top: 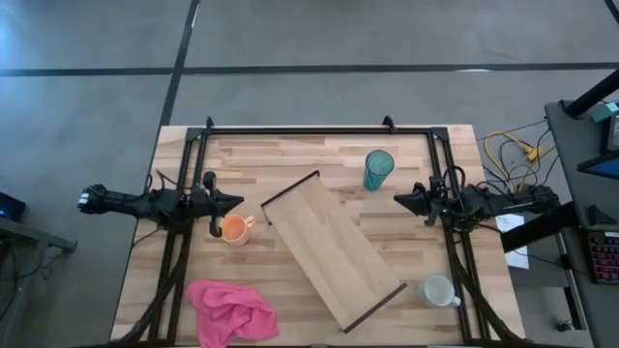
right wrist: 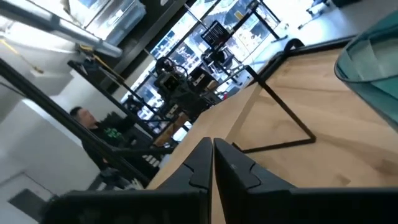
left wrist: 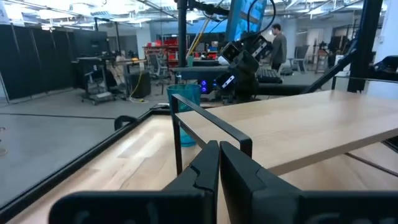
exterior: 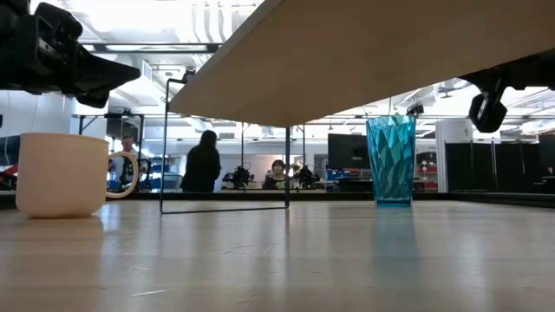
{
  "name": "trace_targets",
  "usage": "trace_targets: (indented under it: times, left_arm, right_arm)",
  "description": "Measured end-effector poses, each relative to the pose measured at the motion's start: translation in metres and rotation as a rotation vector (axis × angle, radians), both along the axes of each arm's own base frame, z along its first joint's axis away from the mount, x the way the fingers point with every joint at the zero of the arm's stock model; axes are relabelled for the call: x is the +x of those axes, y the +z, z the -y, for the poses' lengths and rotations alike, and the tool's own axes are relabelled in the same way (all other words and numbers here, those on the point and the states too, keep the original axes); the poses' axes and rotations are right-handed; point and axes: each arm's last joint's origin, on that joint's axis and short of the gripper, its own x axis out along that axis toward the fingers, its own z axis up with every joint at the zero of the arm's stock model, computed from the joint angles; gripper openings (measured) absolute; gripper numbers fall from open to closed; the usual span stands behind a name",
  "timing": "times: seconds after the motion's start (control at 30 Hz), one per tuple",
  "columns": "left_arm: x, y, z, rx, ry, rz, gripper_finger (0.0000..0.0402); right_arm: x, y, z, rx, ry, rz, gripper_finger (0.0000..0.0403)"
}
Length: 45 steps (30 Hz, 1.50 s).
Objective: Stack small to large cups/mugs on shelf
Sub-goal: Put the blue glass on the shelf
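Observation:
The light wood shelf point(top: 331, 251) stands slantwise on its dark brackets in the table's middle. The teal tumbler point(top: 377, 169) stands upright on the table beyond the shelf's far end; it also shows in the low view point(exterior: 390, 160). The orange mug point(top: 233, 229) stands left of the shelf. The whitish mug point(top: 438, 290) stands at the near right. My left gripper point(top: 240, 201) is shut and empty, just beyond the orange mug. My right gripper point(top: 397, 198) is shut and empty, near the tumbler.
A crumpled pink cloth point(top: 230, 311) lies at the table's near left. A dark frame point(top: 319, 129) runs along the table's far edge and both sides. People show in the room beyond the table point(exterior: 201, 161).

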Motion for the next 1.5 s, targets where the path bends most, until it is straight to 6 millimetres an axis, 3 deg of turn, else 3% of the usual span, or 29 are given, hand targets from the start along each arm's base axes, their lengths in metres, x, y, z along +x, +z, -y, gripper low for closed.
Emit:
trace_targets:
  times: [0.2, 0.47, 0.57, 0.77, 1.1, 1.2, 1.5]
  left_arm:
    - [0.000, 0.002, 0.000, -0.224, -0.007, 0.067, 0.0000]
    - [-0.001, 0.006, 0.000, -0.245, -0.022, 0.085, 0.0000]
    - [-0.003, 0.024, 0.001, -0.257, -0.080, 0.175, 0.0000]
    - [-0.012, 0.055, 0.002, -0.280, -0.183, 0.437, 0.0000]
    - [-0.022, 0.070, -0.002, -0.390, -0.163, 0.650, 0.0000]
    - [-0.026, 0.076, -0.004, -0.344, -0.121, 0.717, 0.0000]
    - [-0.029, 0.079, -0.005, -0.325, -0.098, 0.761, 0.0000]
  right_arm:
    - [0.000, 0.000, 0.000, 0.032, -0.001, 0.007, 0.0009]
    - [-0.002, 0.012, 0.000, -0.024, -0.011, 0.118, 0.0009]
    - [-0.004, 0.021, 0.001, -0.065, -0.021, 0.160, 0.0009]
    - [-0.010, 0.058, 0.002, -0.220, -0.056, 0.182, 0.0009]
    - [-0.016, 0.145, 0.003, -0.517, -0.148, 0.220, 0.0009]
    - [-0.016, 0.166, 0.003, -0.583, -0.173, 0.227, 0.0009]
    - [-0.005, 0.204, 0.001, -0.624, -0.174, 0.198, 0.0009]
